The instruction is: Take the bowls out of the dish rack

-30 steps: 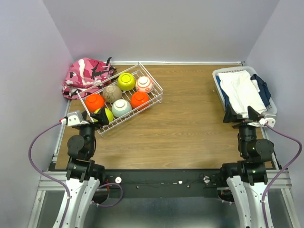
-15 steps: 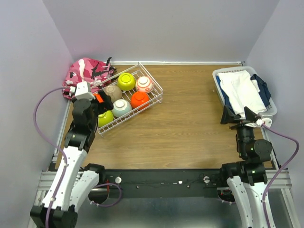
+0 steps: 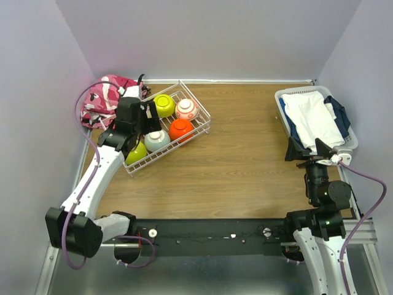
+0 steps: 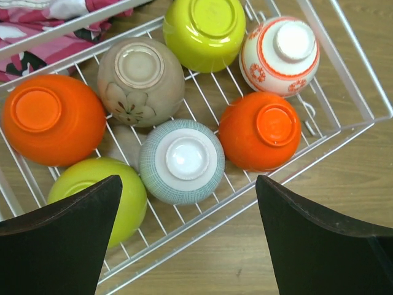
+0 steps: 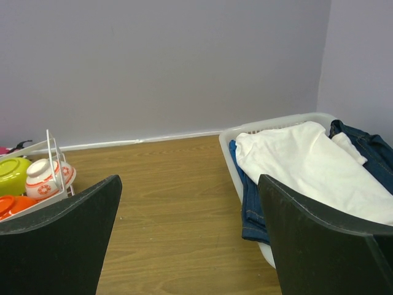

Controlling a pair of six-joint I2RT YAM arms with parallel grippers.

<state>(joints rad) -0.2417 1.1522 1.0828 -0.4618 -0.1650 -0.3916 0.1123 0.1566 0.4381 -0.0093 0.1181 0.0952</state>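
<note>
Left jaws hang spread wide and empty above the dish rack (image 4: 212, 92), flanking the pale teal bowl (image 4: 182, 161). All seven bowls sit upturned inside it, far left on the bench (image 3: 245, 160). Right jaws, likewise parted, hold nothing near the clothes basket (image 3: 280, 98).

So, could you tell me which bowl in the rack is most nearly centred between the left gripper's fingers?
The pale teal bowl, upside down with a white foot: it alone lines up with the middle of the open left gripper; the rest lie aside.
</note>
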